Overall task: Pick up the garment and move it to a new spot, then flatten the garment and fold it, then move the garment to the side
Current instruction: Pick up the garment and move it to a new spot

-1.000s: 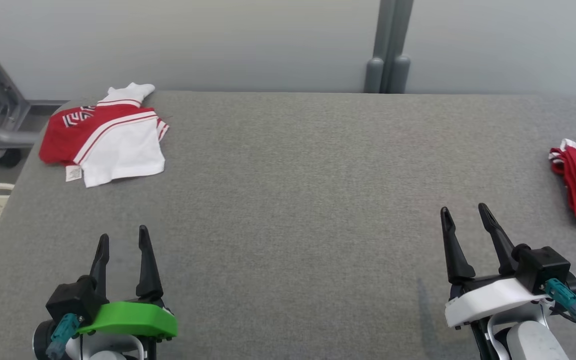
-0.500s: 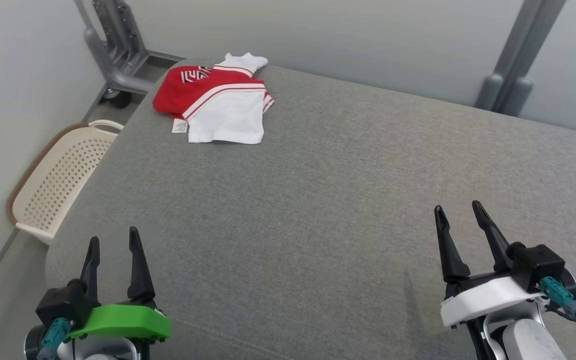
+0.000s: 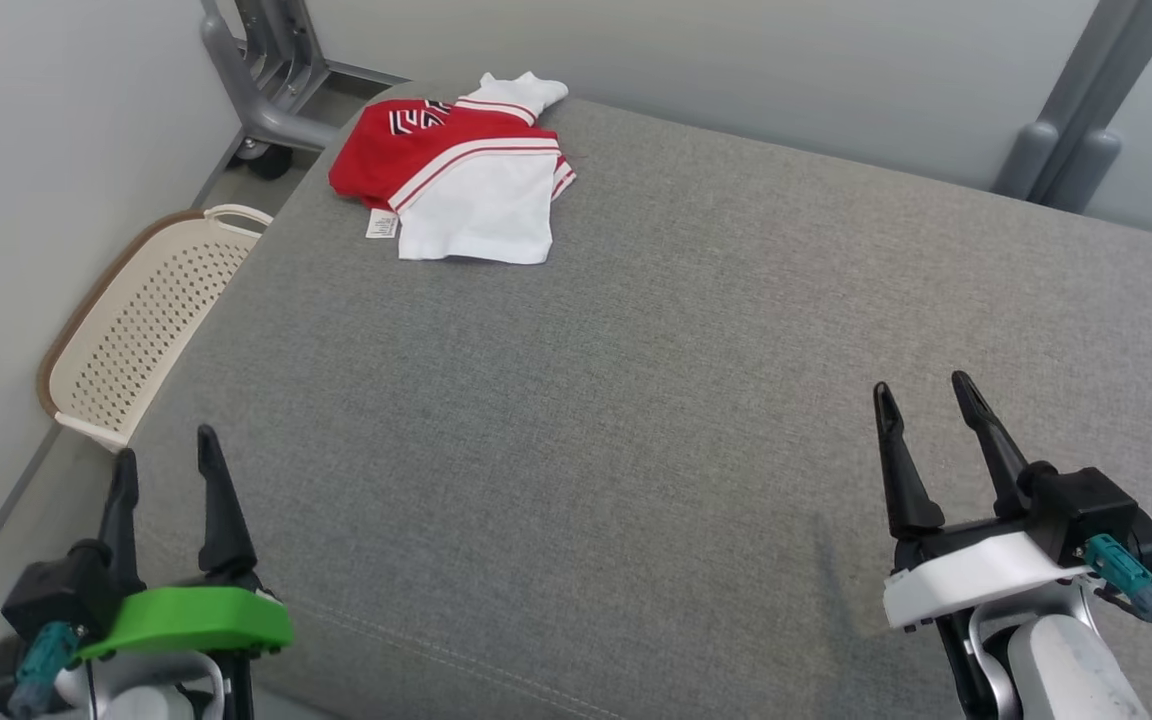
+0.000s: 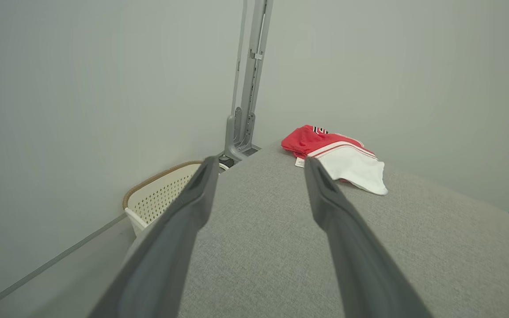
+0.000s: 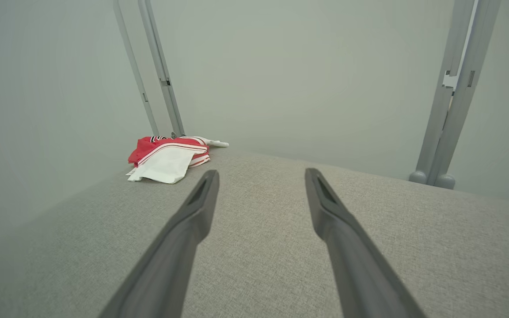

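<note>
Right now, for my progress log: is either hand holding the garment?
No, the garment lies at the far corner, apart from the open left hand and right hand.

The wide grey fabric-covered counter [image 3: 656,400] lies bare from its near edge up to the red-and-white cloth garment [image 3: 456,185] at its far left corner, so the way there is open. A cream perforated plastic basket [image 3: 136,330] stands just off the left edge. Behind the garment rises a grey metal frame post [image 3: 266,70]. A 2nd grey post [image 3: 1076,130] stands at the far right against the pale wall [image 3: 736,60].
</note>
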### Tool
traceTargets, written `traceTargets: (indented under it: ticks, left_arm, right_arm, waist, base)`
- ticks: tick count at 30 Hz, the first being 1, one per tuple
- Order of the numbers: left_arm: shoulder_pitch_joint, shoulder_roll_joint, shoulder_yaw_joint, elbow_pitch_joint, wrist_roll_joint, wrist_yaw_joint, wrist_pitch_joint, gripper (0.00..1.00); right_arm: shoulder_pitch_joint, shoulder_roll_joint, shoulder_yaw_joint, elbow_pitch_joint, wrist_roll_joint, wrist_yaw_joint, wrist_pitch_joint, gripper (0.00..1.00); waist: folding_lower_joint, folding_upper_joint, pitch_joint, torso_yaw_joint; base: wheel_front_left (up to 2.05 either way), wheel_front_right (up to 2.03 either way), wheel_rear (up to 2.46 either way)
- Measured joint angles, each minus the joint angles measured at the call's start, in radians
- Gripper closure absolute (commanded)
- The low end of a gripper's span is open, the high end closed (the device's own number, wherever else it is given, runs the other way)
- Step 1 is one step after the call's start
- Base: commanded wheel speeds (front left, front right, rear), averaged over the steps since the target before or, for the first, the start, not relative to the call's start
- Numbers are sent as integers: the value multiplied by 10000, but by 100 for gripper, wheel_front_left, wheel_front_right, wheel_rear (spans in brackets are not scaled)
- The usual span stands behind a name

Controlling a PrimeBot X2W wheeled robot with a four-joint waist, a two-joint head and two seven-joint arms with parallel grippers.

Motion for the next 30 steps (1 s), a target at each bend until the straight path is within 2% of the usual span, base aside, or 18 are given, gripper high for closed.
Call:
traceTargets:
  ticks: [7,15,16,23,27,30]
  left_arm:
    - [-1546,727,222,-146,73,-180,182,0]
    - [-4656,2071,286,234,163,-506,1415,0]
    - [-5455,2516,280,562,242,-617,1854,0]
    - [-7721,3561,-86,2013,405,-972,3352,0]
    - [-8594,3996,-324,3137,562,-1062,3986,0]
    - [-8974,4046,-502,4013,531,-1162,4416,0]
  right_arm:
    - [-262,4,-6,-366,-265,2,94,0]
    - [-846,4,115,-907,-757,2,301,0]
    - [-1015,0,207,-1058,-813,0,330,0]
    - [-1652,-2,322,-1670,-1087,2,380,0]
    - [-1922,-4,309,-2025,-1267,2,430,0]
    - [-2023,-8,311,-2255,-1317,2,447,0]
  waist:
    - [0,0,514,-473]
    - [0,0,1306,-1220]
    - [0,0,1519,-1469]
    - [0,0,2479,-2350]
    - [0,0,3146,-2822]
    - [1,0,3642,-3169]
  base:
    - [0,0,0]
    - [0,0,0]
    - [0,0,0]
    - [0,0,0]
    - [0,0,0]
    - [0,0,0]
